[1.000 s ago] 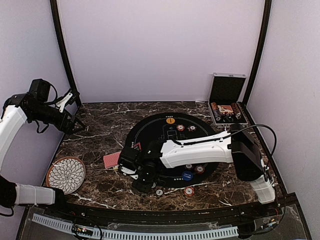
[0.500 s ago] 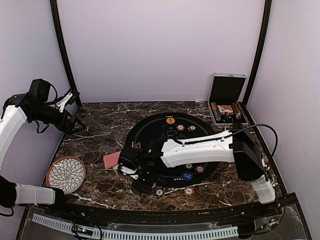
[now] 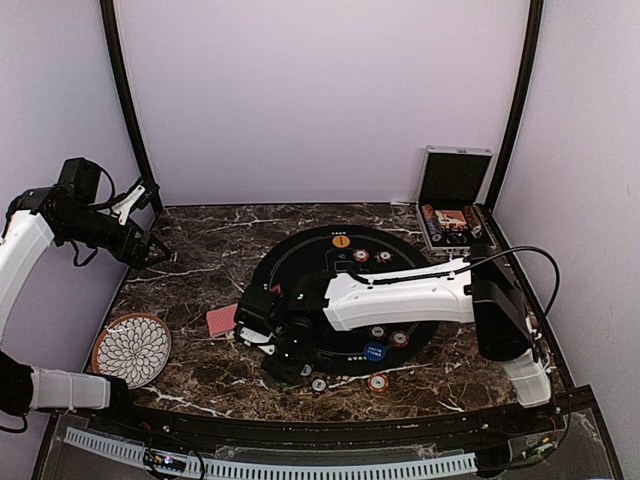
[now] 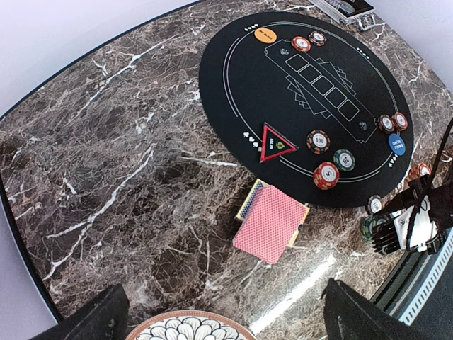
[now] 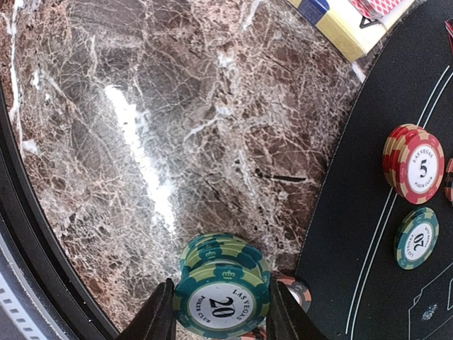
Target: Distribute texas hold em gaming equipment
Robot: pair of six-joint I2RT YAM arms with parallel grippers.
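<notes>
The right gripper (image 5: pixel 221 320) is half-closed on a stack of green 20 chips (image 5: pixel 222 280), pinched between its fingers. A red 5 stack (image 5: pixel 414 163) lies ahead to its right on the black mat (image 5: pixel 368 234). The left gripper (image 4: pixel 226 322) gapes wide and empty, with the red-backed cards (image 4: pixel 271 223) well ahead of it.

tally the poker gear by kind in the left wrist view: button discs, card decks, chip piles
button discs: 2, orange disc and blue disc
card decks: 2
chip piles lying on mat or table: 9
green chip stack in right gripper: 1
total: 14
</notes>
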